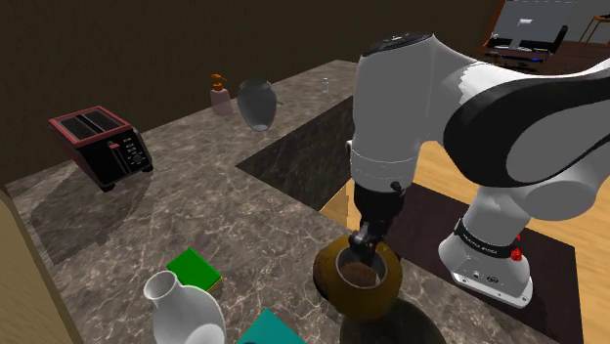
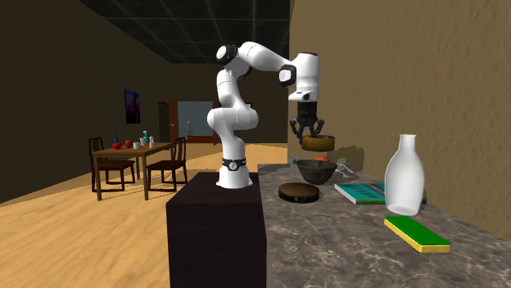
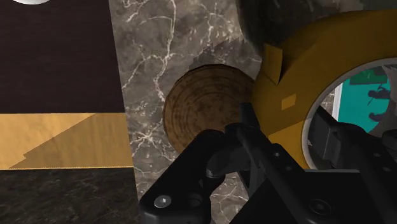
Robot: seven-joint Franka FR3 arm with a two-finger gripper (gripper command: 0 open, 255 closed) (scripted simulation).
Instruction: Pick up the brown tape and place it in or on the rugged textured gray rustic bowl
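One white arm (image 2: 233,114) is standing up off its dark stand (image 2: 217,229), bending at the elbow and stretching toward the second exterior view's right, with the hand pointing straight down over the marble surface (image 2: 327,237). The claw (image 2: 309,132) is pinching the brown tape (image 2: 318,142) by the ring's wall. In the wrist view one finger is sitting inside the hole and the other is pressing on the outside, so it's narrow and gripping the roll. The tape is hanging in the air right above the dark grey bowl (image 2: 316,170), not touching it. The bowl is sitting on the surface just past a round wooden disc (image 2: 298,192) and near a teal book (image 2: 360,192). An orange-red bit (image 2: 321,158) is peeking over its rim, and I can't tell if that's in the bowl or behind it. A white vase (image 2: 404,176) is standing upright nearer that camera, and a grey vase (image 1: 257,103) is standing at the far end in the shoulder view. I can't see inside either one.
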